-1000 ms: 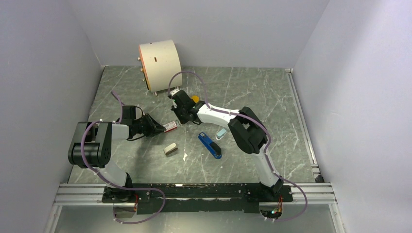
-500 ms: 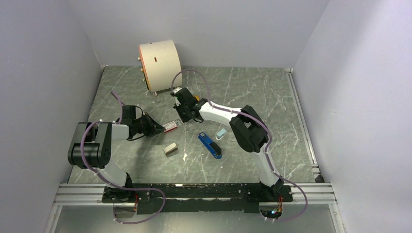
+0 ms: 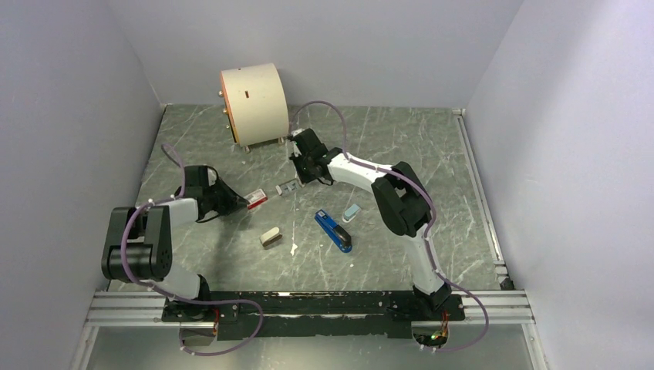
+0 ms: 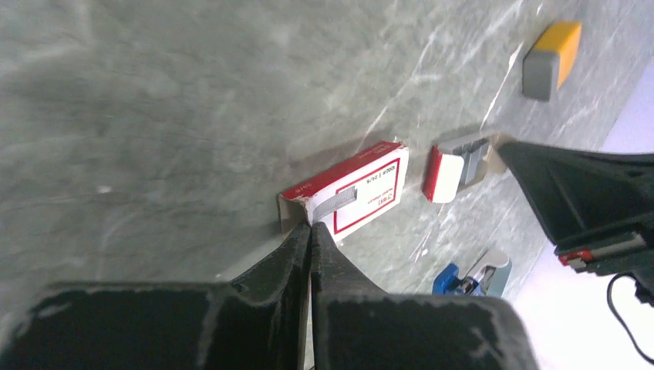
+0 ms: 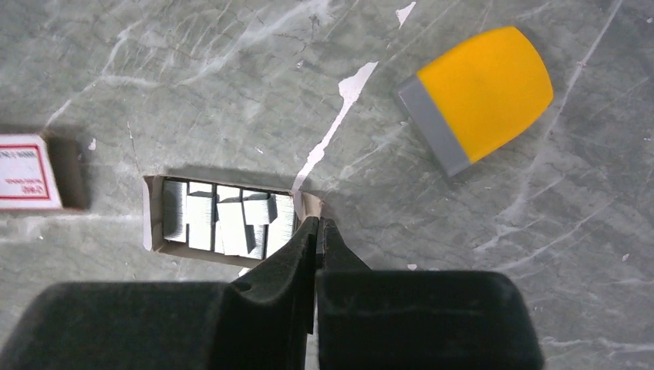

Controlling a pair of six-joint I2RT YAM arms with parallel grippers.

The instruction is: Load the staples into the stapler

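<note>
The staples [image 5: 231, 212] lie as several silvery strips in an open cardboard tray [image 5: 154, 245], which also shows in the top view [image 3: 288, 186]. My right gripper [image 5: 317, 223] is shut on the tray's end flap; in the top view it [image 3: 297, 180] is just right of the tray. My left gripper [image 4: 310, 227] is shut on the end flap of the red-and-white box sleeve [image 4: 356, 189], which lies apart from the tray [image 3: 258, 198]. The blue stapler [image 3: 333, 231] lies closed on the table, right of both grippers and untouched.
A yellow-and-grey block [image 5: 482, 96] lies close behind the right gripper. A pale-blue block [image 3: 351, 212] sits next to the stapler and a beige block [image 3: 270, 237] in front of the box. A cream cylinder [image 3: 253, 102] stands at the back.
The tray of staples has slid out of the red-and-white sleeve. My right gripper drew it back and right, and my left gripper pulled the sleeve to the left.
</note>
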